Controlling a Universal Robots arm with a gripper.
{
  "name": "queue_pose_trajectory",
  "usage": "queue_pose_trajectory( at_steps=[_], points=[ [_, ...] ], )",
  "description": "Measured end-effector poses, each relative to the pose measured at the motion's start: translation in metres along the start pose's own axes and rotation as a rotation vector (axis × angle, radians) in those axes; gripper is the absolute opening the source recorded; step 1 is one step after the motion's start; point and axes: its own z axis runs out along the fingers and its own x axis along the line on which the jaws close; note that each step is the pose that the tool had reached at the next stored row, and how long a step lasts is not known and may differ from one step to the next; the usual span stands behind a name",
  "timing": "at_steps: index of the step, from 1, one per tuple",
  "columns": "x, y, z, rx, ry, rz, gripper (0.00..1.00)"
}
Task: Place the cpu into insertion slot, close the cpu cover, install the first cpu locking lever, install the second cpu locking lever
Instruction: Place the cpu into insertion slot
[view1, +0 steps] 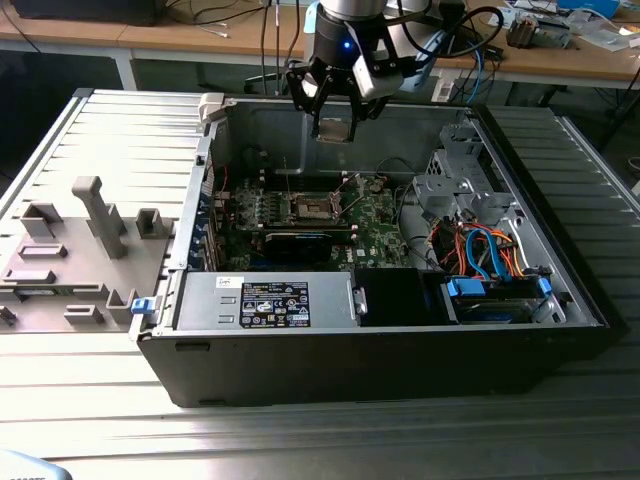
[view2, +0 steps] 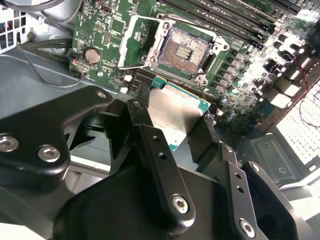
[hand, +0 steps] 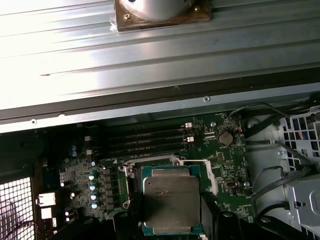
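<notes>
An open desktop computer case (view1: 400, 370) lies on its side on a ribbed metal table (view1: 300, 440); the black gripper (view2: 175, 127) hangs above it, clamped by two fingers (view2: 150, 145) on opposite edges of the cpu (hand: 171, 202), which is held flat with its silver-grey top facing the wrist cameras; the chip is in the air, apart from the green motherboard (view1: 375, 225); in the second wrist view the insertion slot (view2: 186, 50) is bare, its contact field exposed; the cpu cover (view2: 136, 45) stands swung open just beside the slot; long memory slots (hand: 145, 142) run near the socket.
</notes>
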Motion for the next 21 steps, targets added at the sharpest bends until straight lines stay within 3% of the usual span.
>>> queue_pose_trajectory(
  at_steps=[21],
  points=[
    [0.0000, -0.0001, 0.0005, -0.0012, -0.0053, 0.059, 0.55]
  ],
)
